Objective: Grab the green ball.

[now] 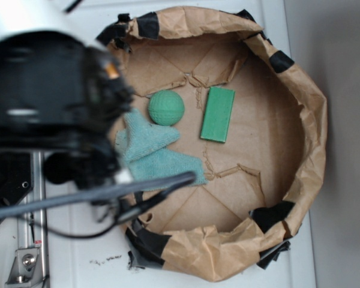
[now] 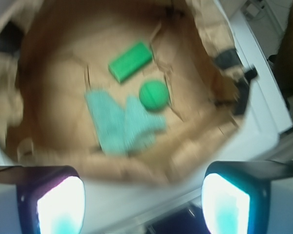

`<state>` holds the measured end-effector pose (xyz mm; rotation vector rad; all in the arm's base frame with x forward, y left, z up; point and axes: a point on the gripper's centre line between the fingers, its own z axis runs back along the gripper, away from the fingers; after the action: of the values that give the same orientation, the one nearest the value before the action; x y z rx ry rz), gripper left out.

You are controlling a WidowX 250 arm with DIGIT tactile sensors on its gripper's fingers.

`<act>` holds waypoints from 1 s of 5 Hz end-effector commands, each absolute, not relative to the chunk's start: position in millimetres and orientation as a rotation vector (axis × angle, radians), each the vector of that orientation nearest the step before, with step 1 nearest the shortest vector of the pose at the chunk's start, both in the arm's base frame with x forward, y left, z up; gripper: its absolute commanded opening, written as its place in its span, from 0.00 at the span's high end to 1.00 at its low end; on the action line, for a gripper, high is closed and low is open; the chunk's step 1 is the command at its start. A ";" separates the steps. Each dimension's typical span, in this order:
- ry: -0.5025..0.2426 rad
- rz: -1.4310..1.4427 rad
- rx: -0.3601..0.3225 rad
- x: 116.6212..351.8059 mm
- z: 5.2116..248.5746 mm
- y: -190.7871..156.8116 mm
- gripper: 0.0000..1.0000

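You have a brown paper basin [image 1: 300, 114] with crumpled, rolled-up walls patched at several spots with black tape [image 1: 281, 60], sitting on a white tabletop [image 1: 339, 240]. Its floor is flat creased paper, bare over most of the right half in the exterior view.

The green ball [image 1: 166, 107] lies on the basin floor toward the upper-left wall, touching the upper edge of the teal cloth [image 1: 150, 150] (the dimpled grid on it reads clearly in the exterior view only). The green block [image 1: 218, 114] lies flat just beside the ball, toward the basin's middle, with a narrow strip of paper between them.

The arm's dark bulk [image 1: 48, 90] hangs over the basin's left rim, out of focus. In the wrist view the gripper [image 2: 142, 204] sits outside the basin's near wall, its two fingers [image 2: 58, 204] spread wide with nothing between them, well apart from the ball.

A metal rail [image 1: 33, 240] runs along the tabletop's lower-left corner.
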<state>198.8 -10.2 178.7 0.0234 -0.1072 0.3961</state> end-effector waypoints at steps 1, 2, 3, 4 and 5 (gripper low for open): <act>-0.105 0.532 0.150 231.7 112.7 16.3 0.00; -0.065 0.526 0.199 231.7 87.2 34.1 0.00; -0.033 0.529 0.212 230.8 71.9 48.6 0.00; -0.022 0.519 0.212 226.3 61.8 65.0 0.00; -0.009 0.366 0.017 235.5 40.9 73.6 0.00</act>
<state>231.1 57.0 34.7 0.0108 0.0301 0.3187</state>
